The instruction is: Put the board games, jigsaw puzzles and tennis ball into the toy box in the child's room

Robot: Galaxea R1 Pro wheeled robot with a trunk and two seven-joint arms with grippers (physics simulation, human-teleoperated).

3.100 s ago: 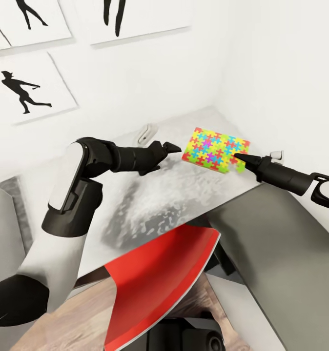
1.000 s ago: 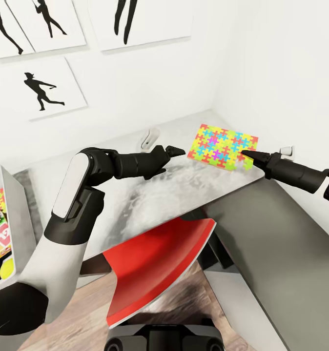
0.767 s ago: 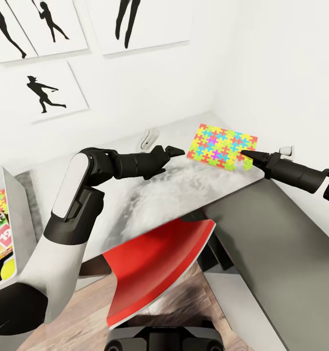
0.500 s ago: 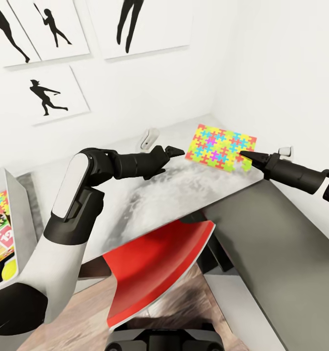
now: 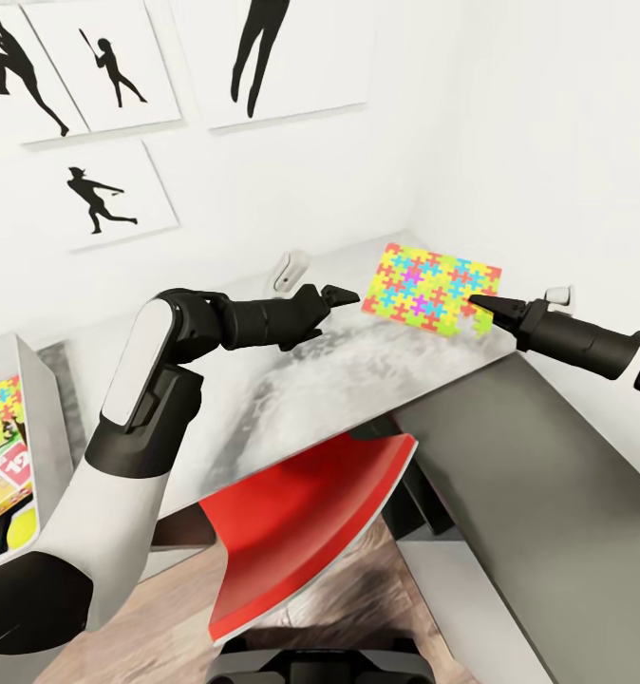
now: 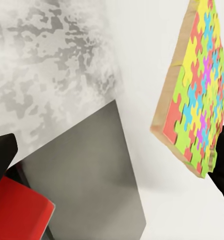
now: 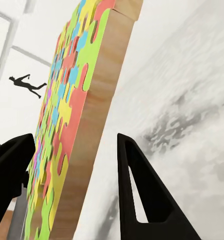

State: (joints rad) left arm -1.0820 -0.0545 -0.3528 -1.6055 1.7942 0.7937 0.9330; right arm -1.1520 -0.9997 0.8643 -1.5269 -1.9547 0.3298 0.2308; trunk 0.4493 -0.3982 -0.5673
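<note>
R gripper [image 5: 482,306] is clamped on the near corner of the puzzle [image 5: 432,287]. In head view the puzzle hangs tilted just above the table's [image 5: 291,380] far end, by the wall corner. L gripper [image 5: 344,294] is just beside the opp. edge; contact unclear. Toy box [image 5: 47,418] is well apart at L, w/ bright toys inside. Red chair [image 5: 310,513] sits under the glossy, mottled pale-grey top. Silhouette pics [image 5: 102,195] hang on the white wall; floor is wood plank.

L wrist view: L fingers spread wide, empty.

R wrist view: puzzle edge sits between fingers [image 7: 136,200]; hold looks shallow. Risk: an off-centre grip prob. lets the puzzle pivot or slip on the swing to the box.
</note>
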